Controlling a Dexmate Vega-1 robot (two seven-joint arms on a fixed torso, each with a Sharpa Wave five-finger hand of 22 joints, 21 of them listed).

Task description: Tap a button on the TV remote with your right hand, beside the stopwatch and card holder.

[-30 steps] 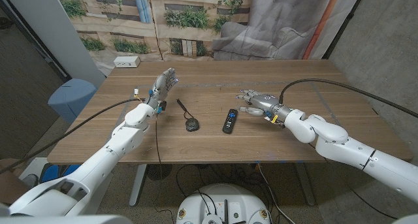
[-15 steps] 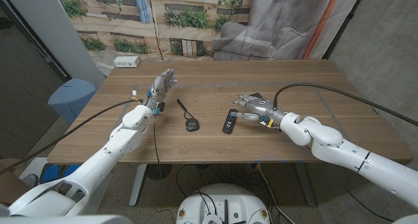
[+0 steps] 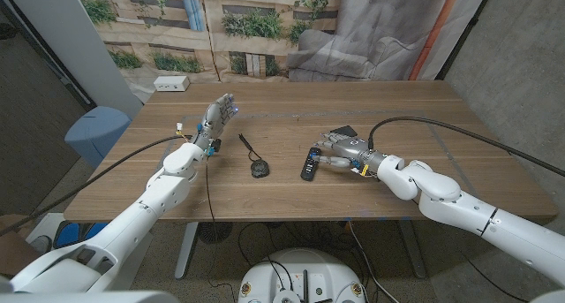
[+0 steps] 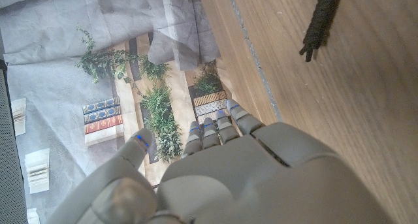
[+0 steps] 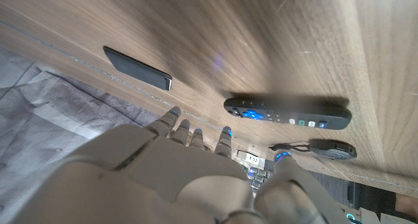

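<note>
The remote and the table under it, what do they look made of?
The remote looks like matte black plastic: dark, dull, with small coloured buttons in the right wrist view. The table looks like wood or a wood veneer, brown with long grain streaks and a soft sheen; which of the two, I cannot tell.

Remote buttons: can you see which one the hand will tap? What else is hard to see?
- Which button: the remote is too small in the head view and blurred in the right wrist view.
- Touching or not: the right hand reaches the remote's edge in the head view, but contact cannot be told.
- Card holder: partly behind the right hand in the head view.
- Stopwatch: its face is too small to read in the head view.
</note>
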